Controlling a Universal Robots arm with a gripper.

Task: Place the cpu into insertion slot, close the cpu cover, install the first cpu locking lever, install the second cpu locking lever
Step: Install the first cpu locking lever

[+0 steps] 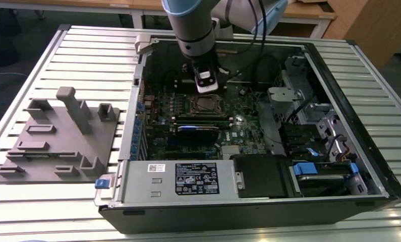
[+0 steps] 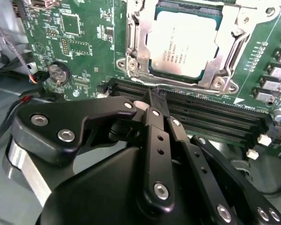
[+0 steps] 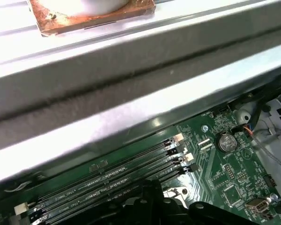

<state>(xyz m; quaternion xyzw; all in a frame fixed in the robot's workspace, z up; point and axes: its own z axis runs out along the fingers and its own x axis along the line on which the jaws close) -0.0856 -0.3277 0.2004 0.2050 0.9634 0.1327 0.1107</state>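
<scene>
Exterior view: an open black computer tower case [image 1: 335,166] lies on a ribbed silver aluminium table [image 1: 86,50], with wooden desks behind and a grey moulded fixture block [image 1: 62,136] on the exterior view's left. The grey robot arm reaches down into the case, its black gripper [image 1: 208,89] just above the square dark insertion slot [image 1: 208,104] on the green motherboard [image 1: 247,126]. A white label is on the silver power supply [image 1: 180,179]; its print is not legible. Second wrist view: the flat square silvery cpu [image 2: 185,42] sits in the slot, framed by the thin silver metal cpu cover [image 2: 136,51] lying flat around it; faint print on the chip is unreadable. The gripper's black fingers [image 2: 154,110] are pressed together, holding nothing, over the black memory slots [image 2: 210,112]. First wrist view: memory slots, a coin cell battery [image 3: 226,141] and the case's silver wall [image 3: 131,93].
</scene>
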